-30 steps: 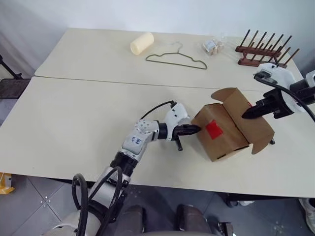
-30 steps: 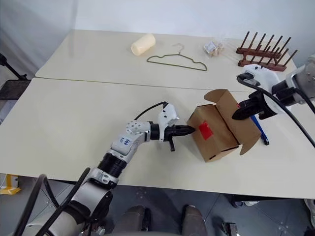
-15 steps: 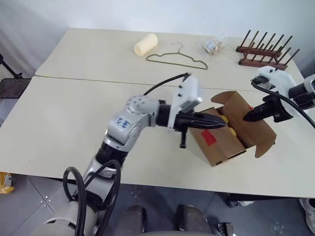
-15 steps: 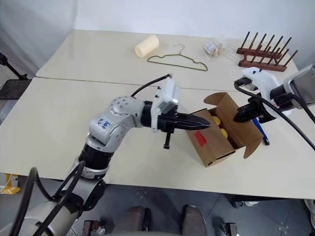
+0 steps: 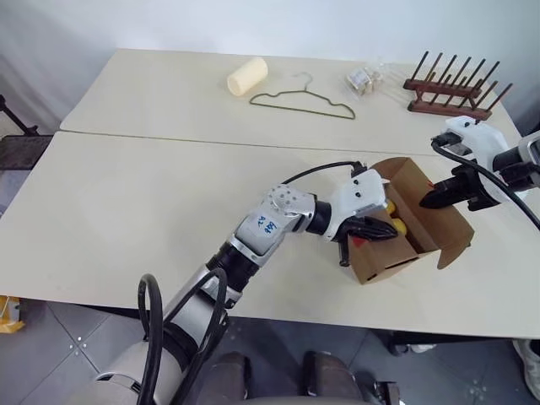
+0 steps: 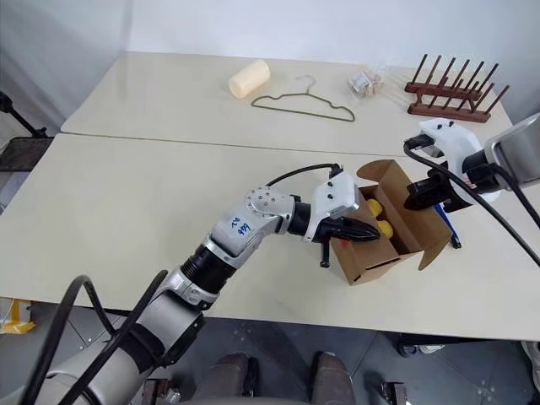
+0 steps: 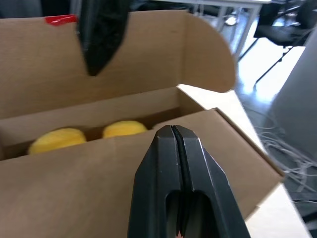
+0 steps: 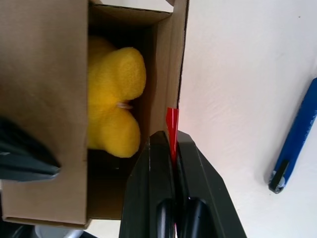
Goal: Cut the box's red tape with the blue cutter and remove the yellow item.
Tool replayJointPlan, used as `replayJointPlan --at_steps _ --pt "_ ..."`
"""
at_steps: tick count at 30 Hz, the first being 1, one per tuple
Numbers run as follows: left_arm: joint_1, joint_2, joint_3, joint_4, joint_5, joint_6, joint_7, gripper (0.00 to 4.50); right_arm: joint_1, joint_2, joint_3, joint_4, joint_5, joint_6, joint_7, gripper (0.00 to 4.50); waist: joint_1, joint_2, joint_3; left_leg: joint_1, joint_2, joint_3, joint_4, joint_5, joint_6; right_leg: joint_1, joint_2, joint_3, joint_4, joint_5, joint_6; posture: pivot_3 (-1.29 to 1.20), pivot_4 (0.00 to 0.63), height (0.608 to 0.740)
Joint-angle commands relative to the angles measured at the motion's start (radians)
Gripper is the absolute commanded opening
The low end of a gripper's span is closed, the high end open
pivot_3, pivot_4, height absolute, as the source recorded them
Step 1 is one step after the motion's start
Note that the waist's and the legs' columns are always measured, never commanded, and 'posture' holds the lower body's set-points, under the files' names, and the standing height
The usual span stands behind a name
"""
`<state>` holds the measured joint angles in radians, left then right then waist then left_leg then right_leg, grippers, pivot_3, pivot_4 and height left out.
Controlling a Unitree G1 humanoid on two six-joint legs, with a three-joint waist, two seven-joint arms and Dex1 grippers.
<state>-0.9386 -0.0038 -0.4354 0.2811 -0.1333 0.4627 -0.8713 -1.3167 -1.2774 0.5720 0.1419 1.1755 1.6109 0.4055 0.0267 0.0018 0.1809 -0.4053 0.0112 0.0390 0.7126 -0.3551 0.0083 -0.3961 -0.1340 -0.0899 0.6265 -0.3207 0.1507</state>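
Box [image 6: 384,253] open with one yellow item [image 8: 116,109] inside; both hands closed (left [image 6: 371,234], right [image 6: 411,202] pinching its flap).

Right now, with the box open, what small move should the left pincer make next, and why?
Probably open and dip into the box. The left pincer is shut at the front wall's top edge, the yellow item lies uncovered inside, and the right pincer is shut on the flap's edge, holding the lid back.
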Motion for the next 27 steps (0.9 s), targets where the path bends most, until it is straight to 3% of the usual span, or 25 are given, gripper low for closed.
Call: replayJointPlan --at_steps 1,11,18,27 --pt "0.031 0.041 -0.033 -0.039 0.018 0.076 -0.027 0.0 -0.004 -0.023 -0.034 0.001 0.035 0.004 -0.01 0.02 0.0 0.0 0.0 0.0 0.0 0.0 0.001 0.0 0.0 0.0 0.0 0.0 0.0 0.0 0.0 0.0 0.15 0.74" --pt "0.151 0.191 -0.023 -0.197 0.006 0.224 -0.03 0.0 -0.017 -0.011 0.009 0.065 -0.222 0.004 0.158 0.02 0.0 0.002 -0.001 0.001 0.001 0.0 0.003 0.0 0.0 0.002 0.001 0.001 0.001 0.001 -0.001 0.0 0.15 0.74" --pt "0.202 0.187 0.046 -0.248 -0.004 0.254 0.069 0.0 0.005 0.043 0.019 0.05 -0.353 0.004 0.28 0.02 -0.001 0.002 -0.001 0.002 0.001 0.0 0.005 0.0 0.001 0.004 0.001 0.001 0.001 0.002 -0.002 0.0 0.15 0.74" --pt "0.241 0.225 0.048 -0.342 -0.029 0.339 0.089 0.0 0.046 0.089 0.008 0.029 -0.488 -0.006 0.362 0.02 -0.003 0.002 -0.002 0.004 0.001 0.0 0.005 0.001 0.001 0.004 0.001 0.004 0.002 0.002 -0.002 0.0 0.15 0.74"
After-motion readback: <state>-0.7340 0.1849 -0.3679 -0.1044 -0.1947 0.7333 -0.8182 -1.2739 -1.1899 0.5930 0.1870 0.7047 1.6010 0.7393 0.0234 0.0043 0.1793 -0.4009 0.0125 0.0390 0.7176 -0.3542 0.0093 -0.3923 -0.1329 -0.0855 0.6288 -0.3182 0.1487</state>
